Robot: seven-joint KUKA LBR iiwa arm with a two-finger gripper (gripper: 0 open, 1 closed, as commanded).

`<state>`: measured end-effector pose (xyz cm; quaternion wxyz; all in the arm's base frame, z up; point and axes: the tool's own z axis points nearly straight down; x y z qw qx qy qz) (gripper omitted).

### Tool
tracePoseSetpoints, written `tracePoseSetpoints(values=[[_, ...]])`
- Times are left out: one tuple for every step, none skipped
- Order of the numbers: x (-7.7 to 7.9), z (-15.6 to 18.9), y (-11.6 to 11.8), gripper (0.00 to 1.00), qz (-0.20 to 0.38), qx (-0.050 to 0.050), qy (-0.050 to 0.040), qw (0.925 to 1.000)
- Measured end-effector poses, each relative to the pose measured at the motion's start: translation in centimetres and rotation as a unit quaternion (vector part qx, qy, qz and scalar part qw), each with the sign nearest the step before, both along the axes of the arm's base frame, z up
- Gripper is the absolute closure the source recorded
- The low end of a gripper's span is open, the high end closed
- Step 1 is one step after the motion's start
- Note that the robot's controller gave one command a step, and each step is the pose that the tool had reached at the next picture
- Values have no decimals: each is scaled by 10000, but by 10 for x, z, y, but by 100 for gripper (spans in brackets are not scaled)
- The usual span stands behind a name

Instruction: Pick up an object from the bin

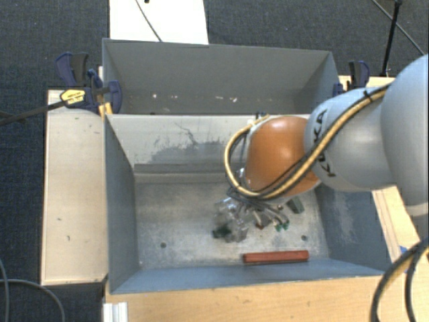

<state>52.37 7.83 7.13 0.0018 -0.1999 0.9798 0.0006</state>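
Lying flat: slim reddish-brown bar

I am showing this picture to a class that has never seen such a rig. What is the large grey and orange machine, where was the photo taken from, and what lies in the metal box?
The camera looks down on the scene from above and slightly to one side. The big grey shape entering from the right is a robot arm. The orange dome and the looping cables are parts of its wrist. Below the dome sits the gripper, the metal "hand" it uses to pick things up.

The box is a grey metal bin. The gripper is low over a cluster of small loose things near the middle of the floor, with a small dark green piece at the cluster's right edge. A flat red-brown bar lies apart from them, near the front wall. Whether anything is held cannot be seen.
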Motion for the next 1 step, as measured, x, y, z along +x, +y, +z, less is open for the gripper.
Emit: tracePoseSetpoints(values=[[63, 218, 6, 100, 403, -2, -53, 9992]])
